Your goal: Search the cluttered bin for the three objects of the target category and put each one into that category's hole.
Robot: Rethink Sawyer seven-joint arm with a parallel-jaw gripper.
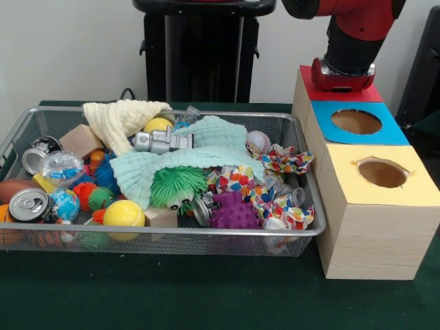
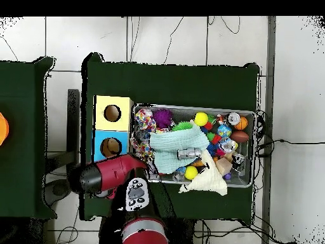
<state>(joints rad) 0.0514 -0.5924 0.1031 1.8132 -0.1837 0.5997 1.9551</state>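
A wire bin holds a heap of toys, cans, balls and cloths. To its right stands a wooden box with a red top, a blue top and a yellow top. The blue hole and the yellow hole show nothing inside. My gripper is down in the red top's hole, hidden under the arm's wrist, so the red hole is covered. In the overhead view the arm lies over the red section beside the blue top.
In the bin lie a mint cloth, a cream cloth, a grey metal toy, a yellow ball, a green spiky toy, a purple spiky ball, a baseball, a can and patterned cloth.
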